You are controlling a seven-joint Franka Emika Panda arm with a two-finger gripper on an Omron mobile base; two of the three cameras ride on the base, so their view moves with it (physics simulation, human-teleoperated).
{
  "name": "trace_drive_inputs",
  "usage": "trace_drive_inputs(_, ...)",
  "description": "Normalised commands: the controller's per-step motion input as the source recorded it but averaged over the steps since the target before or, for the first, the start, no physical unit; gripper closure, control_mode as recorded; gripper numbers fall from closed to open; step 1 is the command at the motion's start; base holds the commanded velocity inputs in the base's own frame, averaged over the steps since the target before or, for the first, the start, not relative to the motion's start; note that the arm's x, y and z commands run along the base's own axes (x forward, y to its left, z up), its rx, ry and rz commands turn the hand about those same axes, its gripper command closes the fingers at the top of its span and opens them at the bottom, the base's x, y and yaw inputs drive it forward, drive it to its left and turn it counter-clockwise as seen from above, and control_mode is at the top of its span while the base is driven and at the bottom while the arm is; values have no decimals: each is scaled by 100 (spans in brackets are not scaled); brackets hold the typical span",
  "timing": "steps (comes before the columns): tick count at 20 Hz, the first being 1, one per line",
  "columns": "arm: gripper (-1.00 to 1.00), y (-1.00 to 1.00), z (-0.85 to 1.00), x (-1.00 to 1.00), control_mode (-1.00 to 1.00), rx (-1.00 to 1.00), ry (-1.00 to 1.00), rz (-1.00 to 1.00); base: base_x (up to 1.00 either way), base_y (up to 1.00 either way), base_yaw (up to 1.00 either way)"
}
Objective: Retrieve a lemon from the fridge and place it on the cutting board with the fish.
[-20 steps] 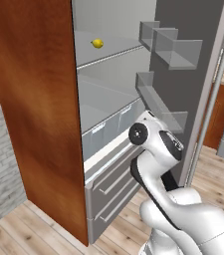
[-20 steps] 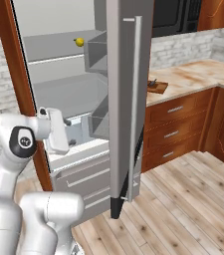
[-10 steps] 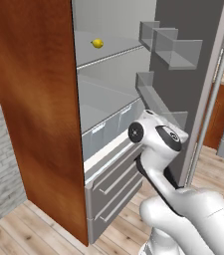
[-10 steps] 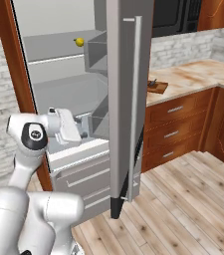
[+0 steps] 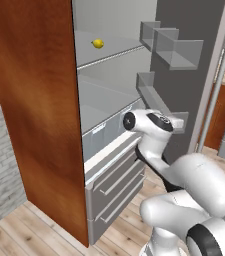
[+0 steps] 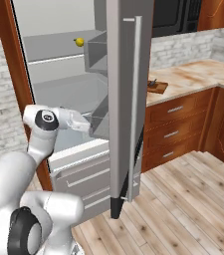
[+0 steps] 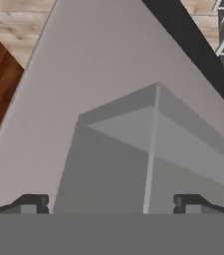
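Now, from the left base view, the tall grey fridge (image 5: pixel 114 107) stands open, framed on its left by a reddish-brown wooden side panel (image 5: pixel 34 110). The small bright yellow lemon (image 5: pixel 98 43) sits alone on the upper grey shelf (image 5: pixel 111 50), about midway back. The open grey fridge door (image 5: pixel 191 75) swings out to the right, carrying grey box-shaped door bins (image 5: pixel 171 47). The white arm reaches in at the level of the translucent drawers, well below the lemon, with grey lower drawers (image 5: pixel 116 187) beneath it.

Over to the right base view: the lemon (image 6: pixel 79 42) shows on that same upper shelf, just left of the door bins. The hand (image 6: pixel 90 123) points toward the inner side of the door, beside a lower bin, and holds nothing. The door's long vertical silver handle (image 6: pixel 135 107) faces the camera. Further right, a light marbled countertop (image 6: pixel 193 77) carries the checkered brown cutting board (image 6: pixel 157 87), with the slender dark fish (image 6: pixel 152 83) lying on it, well apart from the fridge.

And the hand view: the two dark fingertips (image 7: pixel 32 203) stand wide apart at the bottom, nothing between them, so the hand is open. Straight ahead is a grey door bin (image 7: pixel 153 149) seen up close against the flat grey door.
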Motion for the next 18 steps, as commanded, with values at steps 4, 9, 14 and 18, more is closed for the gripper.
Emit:
trace_drive_inputs(4, -100, -39, -11, 27, -100, -16, 14, -2, 0, 0, 0)
trace_drive_inputs(9, -100, -62, -38, 23, -100, -17, 4, -6, 0, 0, 0)
trace_drive_inputs(14, -100, -85, -43, 24, -100, -14, 0, -4, 0, 0, 0)
trace_drive_inputs(18, -100, -100, -10, 62, -100, -1, -6, 0, 0, 0, 0)
